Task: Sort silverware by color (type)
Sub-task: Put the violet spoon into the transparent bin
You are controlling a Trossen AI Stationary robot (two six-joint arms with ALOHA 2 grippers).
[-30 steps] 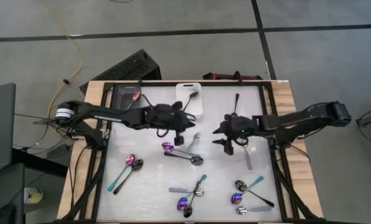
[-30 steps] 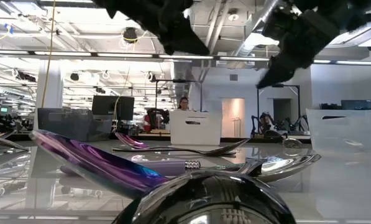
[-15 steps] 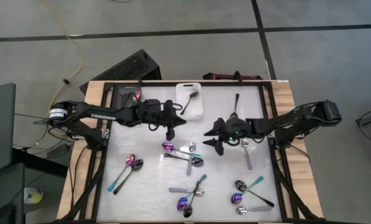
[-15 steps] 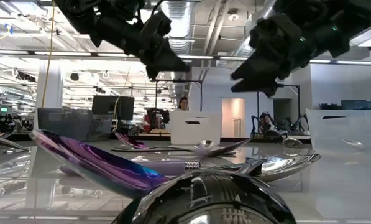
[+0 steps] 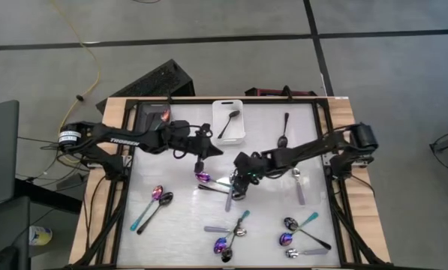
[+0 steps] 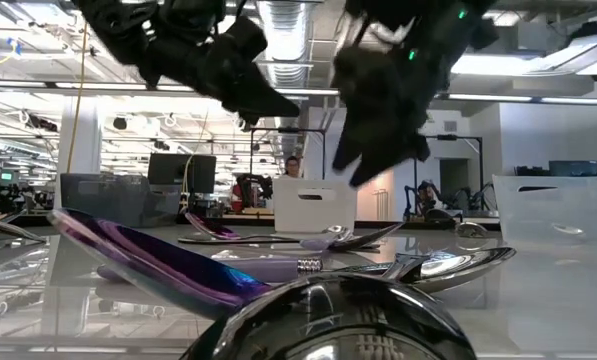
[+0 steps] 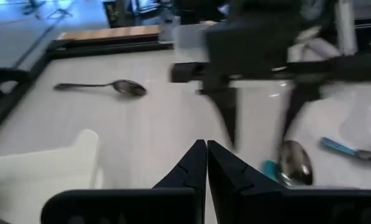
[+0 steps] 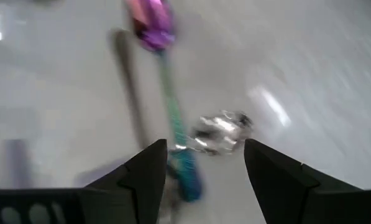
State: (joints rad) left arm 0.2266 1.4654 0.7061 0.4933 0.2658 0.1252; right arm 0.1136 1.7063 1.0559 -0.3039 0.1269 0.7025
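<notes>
Several slim spoons lie on the white table. In the middle, a purple spoon with a teal handle (image 5: 202, 177), a black spoon (image 5: 236, 194) and a silver spoon (image 8: 222, 134) are piled crosswise. My right gripper (image 5: 238, 186) hangs open above this pile, its fingers (image 8: 149, 169) on either side of the silver bowl and the teal handle (image 8: 176, 149), touching nothing. My left gripper (image 5: 207, 154) is shut and empty, in the air just left of the pile. One black spoon (image 5: 230, 124) lies in the white bin (image 5: 217, 105).
Other spoons lie at the near left (image 5: 160, 197), near middle (image 5: 231, 236) and near right (image 5: 299, 229). A silver spoon (image 5: 299, 187) and a black one (image 5: 284, 132) lie on the right. A dark grey bin (image 5: 150, 112) at the far left holds a purple spoon. Black rails frame the table.
My right gripper has swung from the table's right side toward the left and come down over the middle pile, staying open. My left gripper has shifted a little to the left and come lower. The silver spoon has settled onto the pile.
</notes>
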